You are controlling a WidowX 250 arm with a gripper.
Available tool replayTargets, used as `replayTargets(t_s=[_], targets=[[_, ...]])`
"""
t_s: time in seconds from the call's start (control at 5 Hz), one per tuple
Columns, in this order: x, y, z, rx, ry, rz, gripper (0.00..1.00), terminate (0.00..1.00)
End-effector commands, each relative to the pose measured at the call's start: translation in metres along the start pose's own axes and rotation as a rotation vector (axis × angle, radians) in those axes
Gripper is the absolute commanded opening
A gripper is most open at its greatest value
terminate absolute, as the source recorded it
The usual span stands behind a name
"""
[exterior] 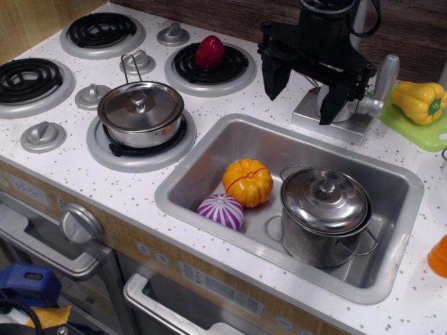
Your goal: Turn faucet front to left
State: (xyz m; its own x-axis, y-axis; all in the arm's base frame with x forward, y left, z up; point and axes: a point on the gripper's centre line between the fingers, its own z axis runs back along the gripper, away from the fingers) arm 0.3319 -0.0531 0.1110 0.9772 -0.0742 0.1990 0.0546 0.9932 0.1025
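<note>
The silver-grey faucet (349, 125) stands on its square flat base behind the sink, at the upper right. Its lever handle (385, 75) sticks up on the right side. Most of the body and the spout are hidden behind my black gripper (300, 106), though a bit of silver tube shows at the top edge. The gripper hangs over the left part of the faucet with its fingers spread wide. One finger (272, 80) is left of the base and the other is in front of the faucet body. The jaws are open and hold nothing.
The steel sink (209, 150) holds a lidded pot (325, 209), an orange pumpkin (247, 181) and a purple-white vegetable (221, 211). Another lidded pot (140, 112) sits on a front burner. A red vegetable (210, 51) is on a back burner. A yellow pepper (419, 101) lies on a green plate (419, 134) right of the faucet.
</note>
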Motion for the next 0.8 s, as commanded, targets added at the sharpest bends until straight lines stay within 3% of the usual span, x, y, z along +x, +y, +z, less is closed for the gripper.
replayTargets(t_s=[0.0,0.2,0.6], targets=[[0.0,0.0,0.0,0.0,0.0,0.0,1.0,0.0],[0.003,-0.015,0.002,0.038,-0.032,0.015,1.0,0.0],[0.017,-0.037,0.011,0.052,-0.072,0.016,1.0,0.0]])
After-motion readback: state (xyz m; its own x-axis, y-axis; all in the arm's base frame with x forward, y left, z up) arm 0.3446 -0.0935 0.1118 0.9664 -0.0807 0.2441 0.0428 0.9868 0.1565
